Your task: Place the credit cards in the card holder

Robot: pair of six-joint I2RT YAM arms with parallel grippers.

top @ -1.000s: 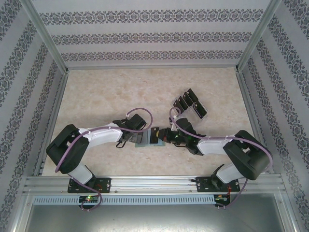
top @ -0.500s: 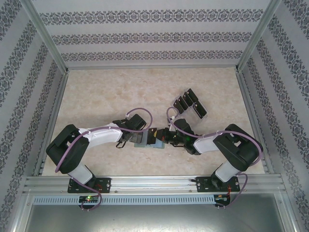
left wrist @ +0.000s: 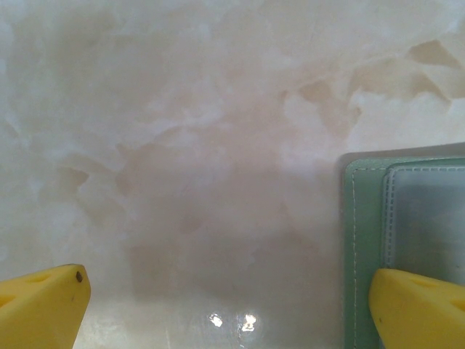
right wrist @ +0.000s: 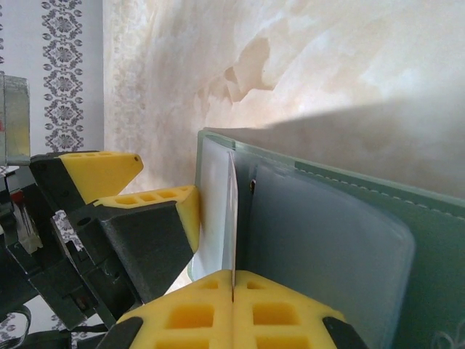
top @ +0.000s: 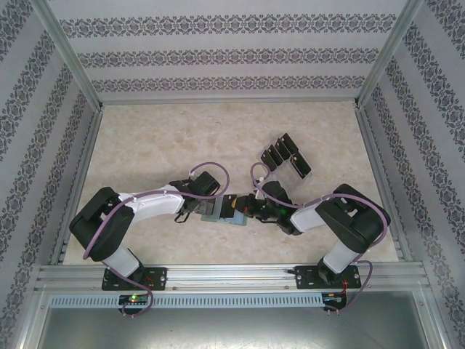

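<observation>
We see the card holder [top: 213, 212] lying open on the marbled bench [top: 160, 145], near its front edge and between the two arms; its sage-green cover shows a line of pale stitching, and the inside is a paler grey-blue.

The left claw [left wrist: 229, 309] is spread wide and grips nothing; from the left wrist one yellow fingertip [left wrist: 418, 309] lies over the corner of the card holder [left wrist: 363, 240] while the other is over bare bench; we cannot tell whether the first presses on the wallet or only hangs above it.

The right claw [right wrist: 232, 287] is closed tight on one credit card [right wrist: 232, 218]; from the right wrist we see that card edge-on as a thin pale line rising from between the yellow pads, standing against the inner face of the card holder [right wrist: 436, 225], just beside a grey-blue pocket [right wrist: 320, 240]; whether its far edge has entered a slot we cannot tell; from above, the same card [top: 234, 206] shows black and overlaps the wallet's right side.

The left claw's fingers also show from the right wrist, close by the wallet's far edge.

Further back and to the right, well apart from the wallet, a clear rack [top: 301, 169] holds the other credit cards [top: 282, 150], black and standing on edge in a row.
</observation>
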